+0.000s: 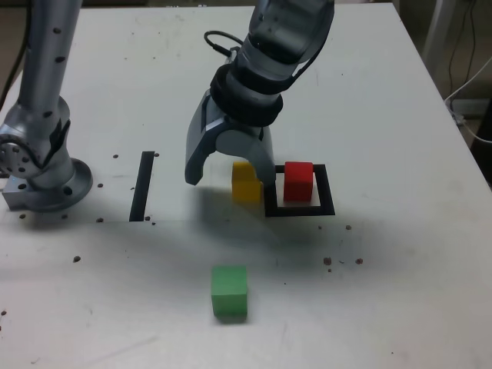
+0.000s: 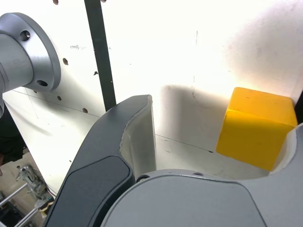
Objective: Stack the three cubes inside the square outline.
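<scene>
A white desk (image 1: 400,115), speckled with small dark specks, fills nearly the whole exterior view; cables hang past its far edge at that view's right. The arm's grey base (image 1: 46,181) sits at the exterior view's left, and a straight black tape strip (image 1: 142,186) lies just beside it.

The jaws (image 1: 231,173) hang over the middle of the desk, pointing down and spread wide, gripping nothing. One finger reaches down toward the strip's side; the other comes down at the yellow cube (image 1: 246,182), between it and the red cube (whether that finger touches the yellow one I cannot tell from either view). In the wrist view the yellow cube (image 2: 255,127) rests on the desk against the edge of one pale inner pad, with a broad gap to the other finger (image 2: 137,137).

The red cube (image 1: 298,181) stands upright inside the square outline (image 1: 327,201), toward the side nearest the yellow cube, with white floor showing around it. The yellow cube is just outside the outline, close to its edge on the exterior view's left. The green cube (image 1: 230,292) lies well apart from both, alone on the near part of the desk. No cube is on top of another.
</scene>
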